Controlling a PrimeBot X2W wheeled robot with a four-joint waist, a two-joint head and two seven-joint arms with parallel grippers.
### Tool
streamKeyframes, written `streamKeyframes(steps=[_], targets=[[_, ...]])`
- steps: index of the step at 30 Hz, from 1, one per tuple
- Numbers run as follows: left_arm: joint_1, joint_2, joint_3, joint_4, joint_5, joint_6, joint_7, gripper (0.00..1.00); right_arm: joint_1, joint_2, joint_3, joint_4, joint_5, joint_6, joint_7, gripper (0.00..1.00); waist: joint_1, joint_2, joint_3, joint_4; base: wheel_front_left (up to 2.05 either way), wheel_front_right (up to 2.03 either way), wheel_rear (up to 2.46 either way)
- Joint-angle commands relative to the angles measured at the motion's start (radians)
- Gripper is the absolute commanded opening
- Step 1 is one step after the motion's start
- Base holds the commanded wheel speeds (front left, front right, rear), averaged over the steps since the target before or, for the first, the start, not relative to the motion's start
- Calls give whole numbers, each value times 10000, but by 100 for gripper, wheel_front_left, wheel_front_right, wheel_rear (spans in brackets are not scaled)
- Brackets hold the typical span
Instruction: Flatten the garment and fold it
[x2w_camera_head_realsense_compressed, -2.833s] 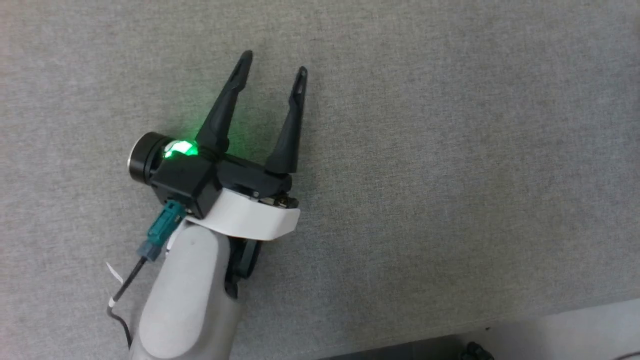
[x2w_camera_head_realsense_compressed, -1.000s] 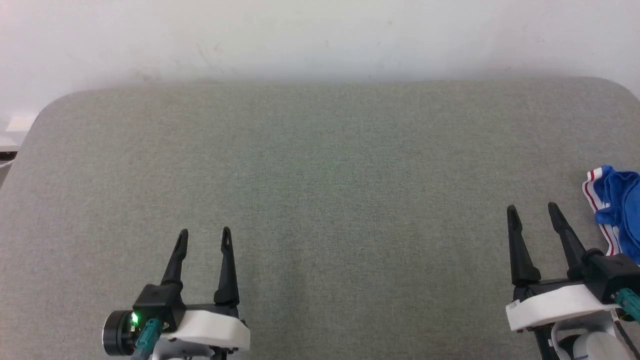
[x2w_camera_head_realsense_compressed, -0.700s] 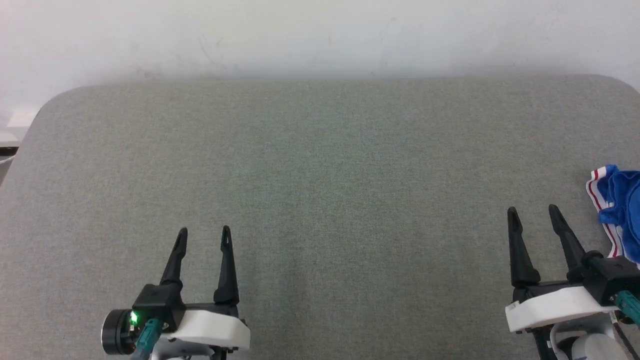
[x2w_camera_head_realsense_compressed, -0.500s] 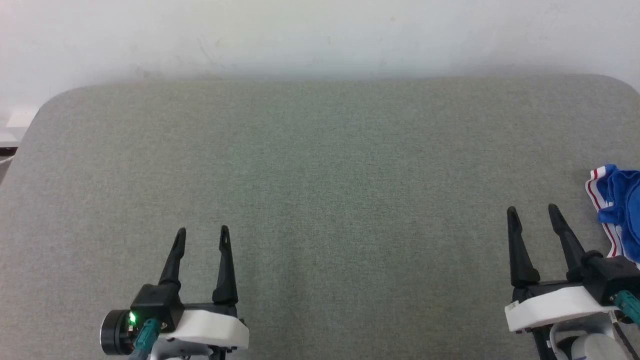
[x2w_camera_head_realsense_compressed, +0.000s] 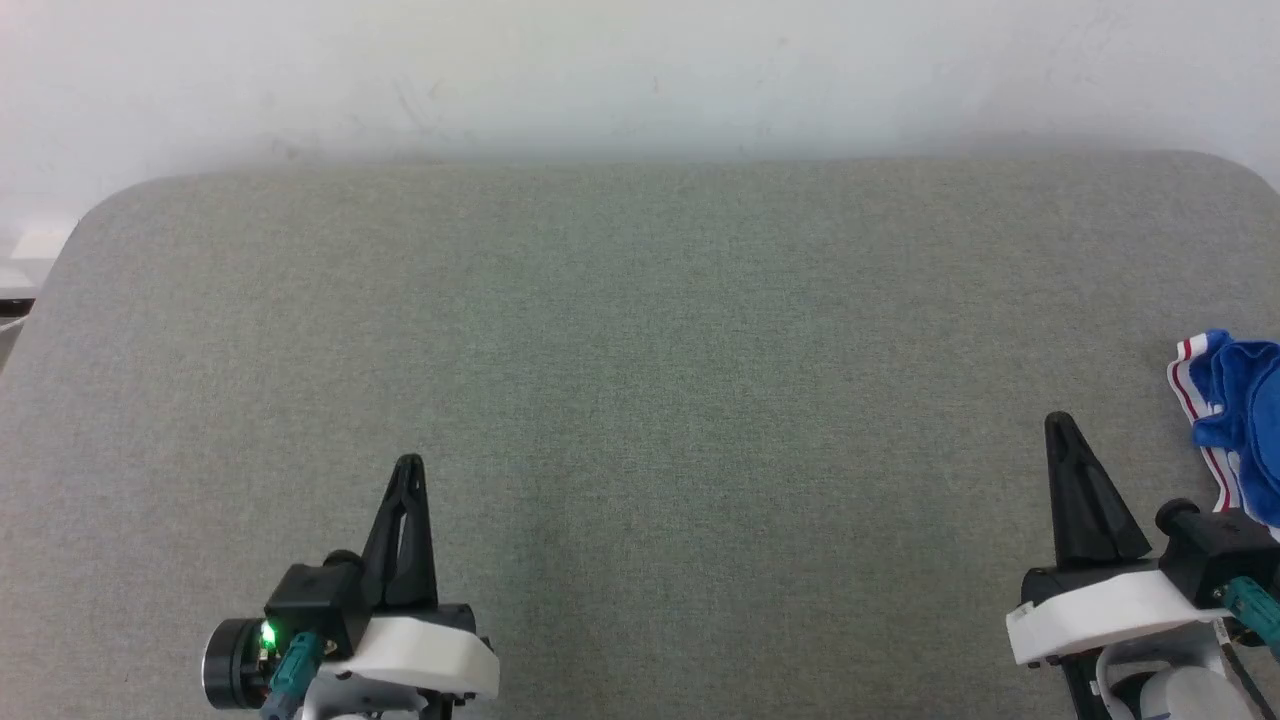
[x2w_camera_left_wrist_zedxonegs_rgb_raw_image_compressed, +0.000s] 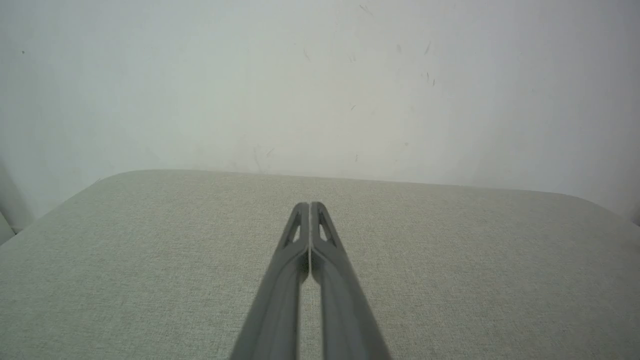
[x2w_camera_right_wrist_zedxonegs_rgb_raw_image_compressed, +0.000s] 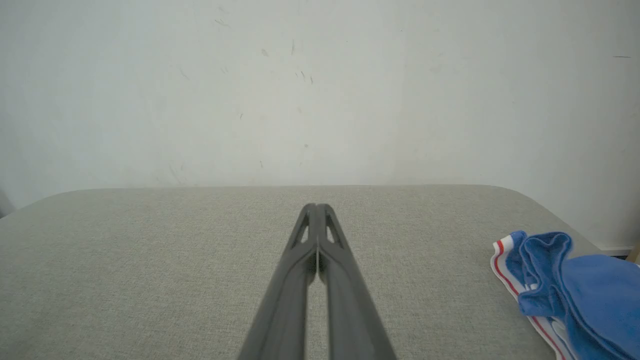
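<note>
The garment (x2w_camera_head_realsense_compressed: 1238, 415) is a crumpled blue heap with red-and-white striped trim at the right edge of the grey table; in the right wrist view the garment (x2w_camera_right_wrist_zedxonegs_rgb_raw_image_compressed: 575, 285) lies at the lower right. My right gripper (x2w_camera_head_realsense_compressed: 1060, 422) hovers just left of it, apart from it, shut with nothing between its fingers. In its own wrist view the right gripper (x2w_camera_right_wrist_zedxonegs_rgb_raw_image_compressed: 317, 206) has its fingers pressed together. My left gripper (x2w_camera_head_realsense_compressed: 408, 462) stands far to the left near the front edge, shut and empty. The left gripper (x2w_camera_left_wrist_zedxonegs_rgb_raw_image_compressed: 309, 204) in the left wrist view points toward the far wall.
The grey fabric-covered table (x2w_camera_head_realsense_compressed: 640, 330) with rounded far corners spreads wide between and beyond the two grippers. A white wall (x2w_camera_head_realsense_compressed: 640, 70) rises directly behind its far edge.
Both grippers have shut from open, each closing on nothing. The arms have risen and turned, and the garment has stayed where it was.
</note>
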Motion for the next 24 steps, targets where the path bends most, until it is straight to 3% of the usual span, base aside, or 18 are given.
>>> streamKeyframes(steps=[1,24], targets=[[-16,7,50,-38,69,-56,65,0,19,6,11,-76,-84,-2,46,0,0,-1,-7,-3,0,0,0],[-49,21,208,-118,291,-183,514,0,60,14,133,-270,-299,-5,495,0,0,-1,-102,-51,0,0,0]])
